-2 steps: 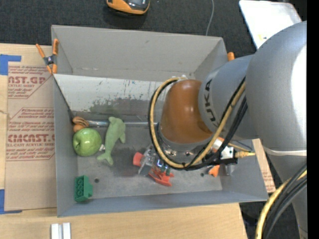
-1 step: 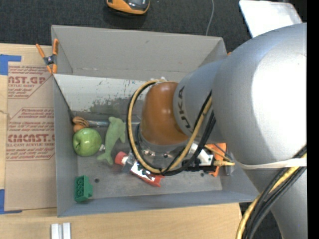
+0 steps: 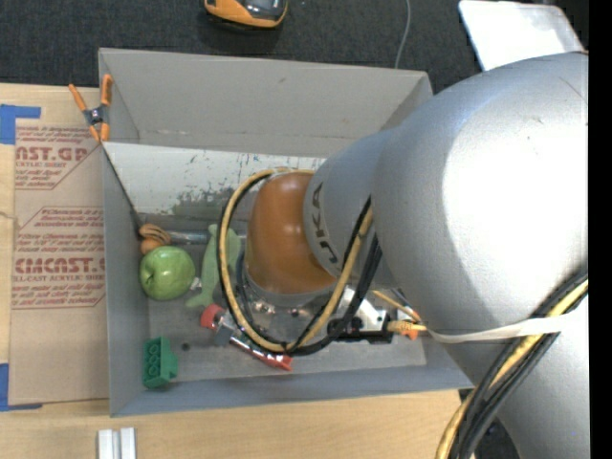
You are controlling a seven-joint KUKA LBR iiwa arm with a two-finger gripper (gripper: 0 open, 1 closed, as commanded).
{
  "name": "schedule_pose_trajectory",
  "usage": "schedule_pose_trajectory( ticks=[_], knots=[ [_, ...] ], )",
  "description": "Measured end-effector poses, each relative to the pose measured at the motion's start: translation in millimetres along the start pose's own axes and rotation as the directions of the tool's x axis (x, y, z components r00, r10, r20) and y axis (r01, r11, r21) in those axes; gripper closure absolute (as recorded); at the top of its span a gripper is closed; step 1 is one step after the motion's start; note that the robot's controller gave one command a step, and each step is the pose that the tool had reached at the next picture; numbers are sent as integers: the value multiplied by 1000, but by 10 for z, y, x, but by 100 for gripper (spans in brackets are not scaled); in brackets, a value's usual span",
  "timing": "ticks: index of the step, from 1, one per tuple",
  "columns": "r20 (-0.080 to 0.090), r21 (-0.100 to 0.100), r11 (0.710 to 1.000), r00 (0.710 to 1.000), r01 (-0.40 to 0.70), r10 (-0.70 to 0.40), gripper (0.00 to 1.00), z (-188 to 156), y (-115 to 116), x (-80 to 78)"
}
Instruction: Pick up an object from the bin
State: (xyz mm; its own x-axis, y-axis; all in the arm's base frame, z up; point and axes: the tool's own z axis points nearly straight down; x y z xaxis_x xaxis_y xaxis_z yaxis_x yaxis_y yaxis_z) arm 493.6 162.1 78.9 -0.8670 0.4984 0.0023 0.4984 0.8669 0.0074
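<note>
Grey metal bin [image 3: 277, 98] on light wooden surface. Tool [image 3: 271, 314] sits low at mid-bin under its orange wrist cover; spread or pressed together, cannot tell. Nearest thing is a red-and-white strip [image 3: 260, 353], just toward the near wall and lying along it. Green apple [image 3: 167, 273] by left wall; green block [image 3: 160, 362] in near-left corner.

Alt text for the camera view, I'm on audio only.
A grey robot arm with an orange wrist cover reaches from the right down into the middle of a grey metal bin, hiding what lies under it. Left of it lie a round green apple and, at the near-left corner, a green ridged block.
</note>
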Motion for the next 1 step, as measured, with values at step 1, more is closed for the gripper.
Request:
schedule_pose_trajectory(
  ticks=[1],
  knots=[
    [-4, 6, 1000, 1000, -26, 26, 100, -665, -13, -7]
  ],
)
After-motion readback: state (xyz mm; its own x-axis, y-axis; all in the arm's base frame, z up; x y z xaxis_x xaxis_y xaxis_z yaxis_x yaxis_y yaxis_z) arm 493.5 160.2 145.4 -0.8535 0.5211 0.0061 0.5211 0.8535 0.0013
